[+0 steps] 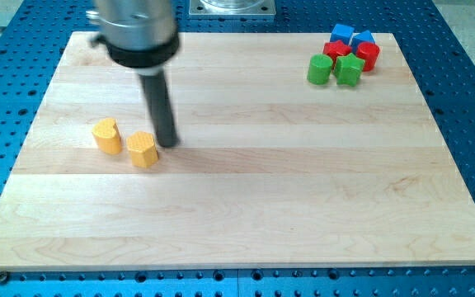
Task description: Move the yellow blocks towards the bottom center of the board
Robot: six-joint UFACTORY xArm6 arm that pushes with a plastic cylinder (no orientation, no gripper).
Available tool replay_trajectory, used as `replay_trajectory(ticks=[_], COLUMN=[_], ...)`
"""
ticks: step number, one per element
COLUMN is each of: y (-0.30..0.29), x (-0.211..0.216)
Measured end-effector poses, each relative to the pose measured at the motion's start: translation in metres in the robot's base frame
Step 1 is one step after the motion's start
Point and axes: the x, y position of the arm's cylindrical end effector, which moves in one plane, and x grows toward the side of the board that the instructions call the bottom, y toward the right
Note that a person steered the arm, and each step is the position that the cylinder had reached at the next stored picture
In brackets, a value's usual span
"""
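Two yellow blocks lie at the board's left middle. One yellow block (105, 136) is rounded, like a heart or cylinder. The other yellow block (143, 149) is a hexagon-like prism just to its right and a little lower. My tip (167, 143) stands on the board right beside the second yellow block, at its upper right, touching it or nearly so. The rod runs up to a dark and silver mount (134, 29) at the view's top left.
A cluster sits at the board's top right: two blue blocks (342, 34) (364, 39), two red blocks (334, 49) (369, 56), a green cylinder (319, 69) and a green block (350, 70). The wooden board (246, 206) lies on a blue perforated table.
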Motion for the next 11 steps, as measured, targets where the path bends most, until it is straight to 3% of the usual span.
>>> replay_trajectory(ticks=[1, 2, 4, 5, 7, 8, 9, 10, 11], y=[0.039, -0.003, -0.146, -0.15, -0.005, -0.022, -0.096, -0.124, -0.075], x=[0.017, -0.022, -0.057, -0.041, -0.013, -0.023, -0.04, -0.038, -0.01])
